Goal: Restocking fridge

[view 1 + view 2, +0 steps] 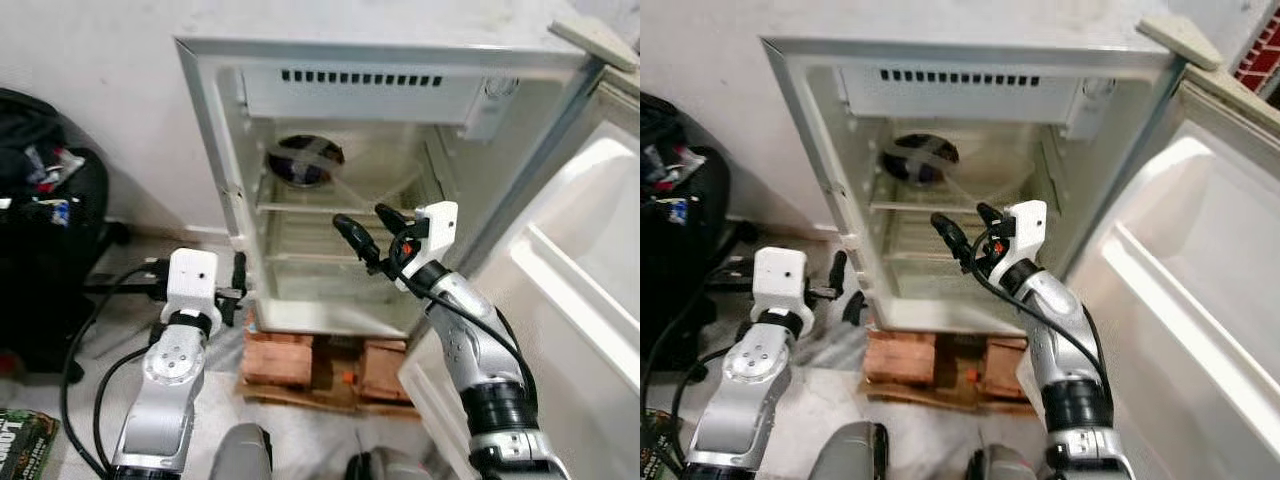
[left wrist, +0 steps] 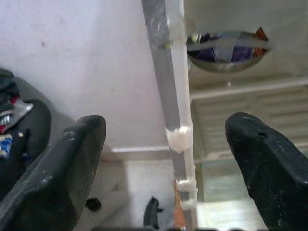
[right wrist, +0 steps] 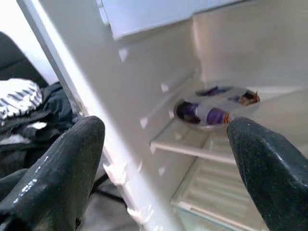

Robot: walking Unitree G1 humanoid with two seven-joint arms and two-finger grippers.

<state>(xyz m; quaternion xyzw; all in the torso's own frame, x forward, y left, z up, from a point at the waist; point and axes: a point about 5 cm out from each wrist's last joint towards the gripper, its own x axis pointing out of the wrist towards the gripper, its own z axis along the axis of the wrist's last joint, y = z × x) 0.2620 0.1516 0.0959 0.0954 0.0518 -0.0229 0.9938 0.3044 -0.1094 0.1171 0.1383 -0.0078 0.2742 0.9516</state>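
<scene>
Reaching right gripper (image 1: 372, 232), open fridge (image 1: 300, 60), bowl (image 1: 305, 160)

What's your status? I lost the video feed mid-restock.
Right gripper open, empty, at the fridge opening. Left gripper open, empty, by the fridge's left edge. Bowl already on the upper shelf. Nothing in the way.
</scene>
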